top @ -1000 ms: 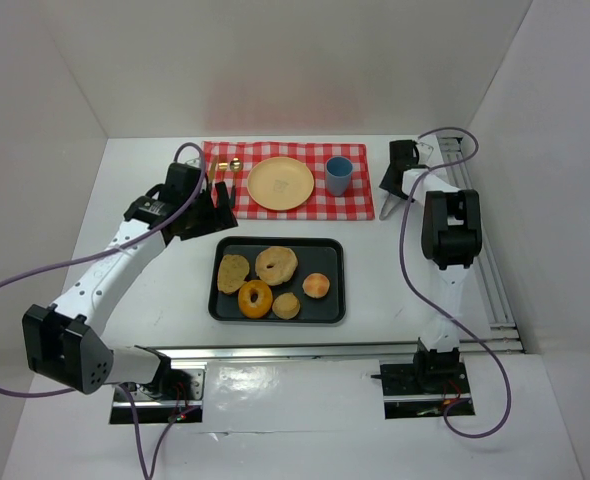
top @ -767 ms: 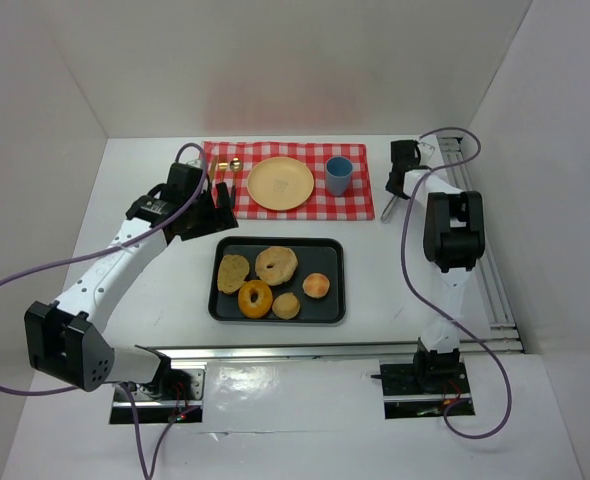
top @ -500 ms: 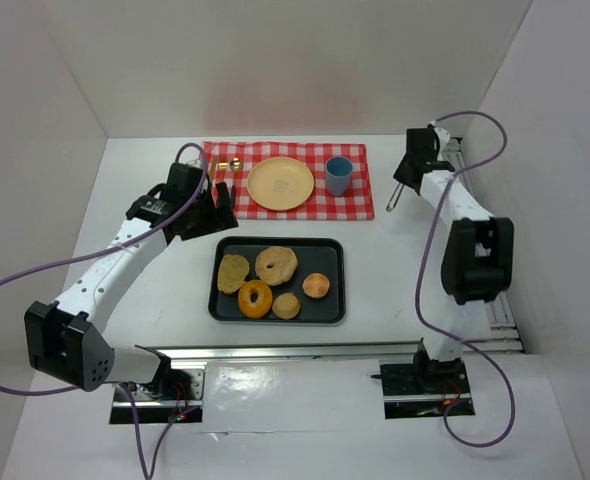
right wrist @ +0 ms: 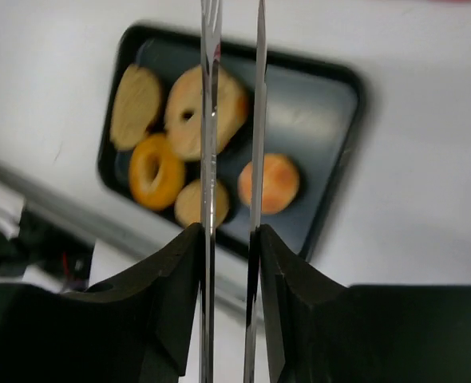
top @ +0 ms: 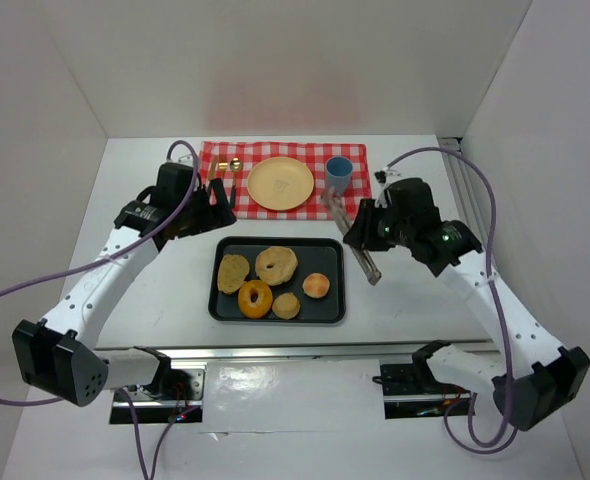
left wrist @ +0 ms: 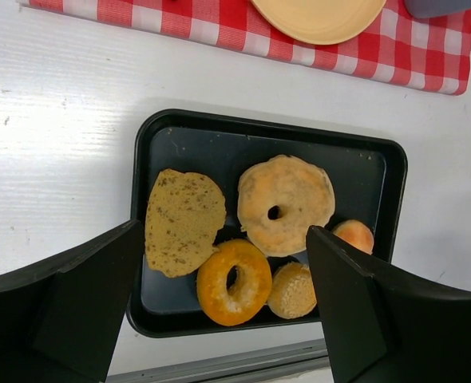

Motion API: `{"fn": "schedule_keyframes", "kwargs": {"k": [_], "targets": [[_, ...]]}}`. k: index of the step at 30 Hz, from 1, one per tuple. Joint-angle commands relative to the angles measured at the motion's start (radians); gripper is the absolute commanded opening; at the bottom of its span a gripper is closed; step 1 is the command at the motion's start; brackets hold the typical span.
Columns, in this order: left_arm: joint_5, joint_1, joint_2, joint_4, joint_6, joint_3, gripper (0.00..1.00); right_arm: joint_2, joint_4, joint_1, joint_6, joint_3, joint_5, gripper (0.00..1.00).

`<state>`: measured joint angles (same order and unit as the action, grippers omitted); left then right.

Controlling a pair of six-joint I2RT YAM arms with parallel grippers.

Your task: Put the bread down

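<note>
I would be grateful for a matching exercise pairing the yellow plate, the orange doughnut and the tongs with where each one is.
Things:
1. yellow plate
2. orange doughnut
3. tongs

Places:
A. between the right fingers
B. on the red-checked cloth
C. in the black tray

Pairs: 1-B, 2-C, 3-A

Shiny, smooth metal tongs (right wrist: 211, 120), a matt black tray (left wrist: 189, 148) and a woven checked cloth (left wrist: 219, 28) are seen.
</note>
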<state>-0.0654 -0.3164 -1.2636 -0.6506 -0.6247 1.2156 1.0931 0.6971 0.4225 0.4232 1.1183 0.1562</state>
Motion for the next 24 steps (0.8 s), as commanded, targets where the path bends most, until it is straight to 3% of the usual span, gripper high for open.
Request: {"fn": "schedule_keyframes", "kwargs": {"k": [1,8,11,24], "targets": [[-0.014,0.013,0.029,0.019,0.023,0.007,0.96,-0.047,0.142,0.108,-0.021,0.005,0.141,0.41],[-0.037,0.022,0.049,-0.030,0.023,0.054,0.96,-0.047,0.219,0.361,0.089,0.044,0.103,0.42],[-0.057,0.022,0.059,-0.041,0.023,0.055,0.96,-0.047,0.206,0.421,0.152,0.044,0.082,0.48],[-0.099,0.031,0.148,-0.030,-0.003,-0.014,0.95,0.160,0.147,0.522,0.206,0.090,0.016,0.52]]}}
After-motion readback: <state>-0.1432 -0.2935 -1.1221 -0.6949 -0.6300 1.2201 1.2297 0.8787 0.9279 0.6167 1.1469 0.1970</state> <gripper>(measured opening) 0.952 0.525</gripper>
